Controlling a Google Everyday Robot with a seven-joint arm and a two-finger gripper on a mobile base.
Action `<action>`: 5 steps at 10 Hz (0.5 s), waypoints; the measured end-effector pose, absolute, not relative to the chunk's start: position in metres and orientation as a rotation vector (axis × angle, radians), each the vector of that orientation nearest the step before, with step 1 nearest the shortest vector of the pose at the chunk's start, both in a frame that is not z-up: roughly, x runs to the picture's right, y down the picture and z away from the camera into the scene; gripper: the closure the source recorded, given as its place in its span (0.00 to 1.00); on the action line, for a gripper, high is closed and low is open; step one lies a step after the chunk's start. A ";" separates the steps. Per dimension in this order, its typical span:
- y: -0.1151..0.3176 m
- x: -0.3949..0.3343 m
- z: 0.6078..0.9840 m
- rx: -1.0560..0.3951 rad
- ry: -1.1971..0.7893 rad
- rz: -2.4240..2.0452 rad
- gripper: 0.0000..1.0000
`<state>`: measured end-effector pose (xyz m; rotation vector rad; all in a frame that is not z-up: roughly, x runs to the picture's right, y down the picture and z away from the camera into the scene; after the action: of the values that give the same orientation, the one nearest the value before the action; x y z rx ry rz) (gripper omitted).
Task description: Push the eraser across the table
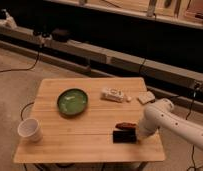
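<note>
The eraser [123, 136], a flat black block, lies near the front right of the bamboo-coloured table [90, 132]. A small reddish-brown oblong thing [126, 126] lies just behind it. My gripper [139, 134] is at the end of the white arm that reaches in from the right. It is low over the table at the eraser's right end. The arm's own bulk hides the fingers.
A green bowl [72, 102] sits left of centre. A white cup [30, 130] stands at the front left corner. A white printed box [113, 94] and a pale flat piece [146, 97] lie at the back right. Cables run on the floor.
</note>
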<state>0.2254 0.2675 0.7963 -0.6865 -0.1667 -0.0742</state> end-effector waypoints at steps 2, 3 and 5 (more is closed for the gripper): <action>0.264 0.221 0.800 -0.686 -0.164 -0.068 1.00; 0.260 0.215 0.802 -0.680 -0.168 -0.068 1.00; 0.254 0.203 0.805 -0.675 -0.178 -0.075 1.00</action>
<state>0.2030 0.2540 0.8047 -0.6745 -0.1782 -0.0746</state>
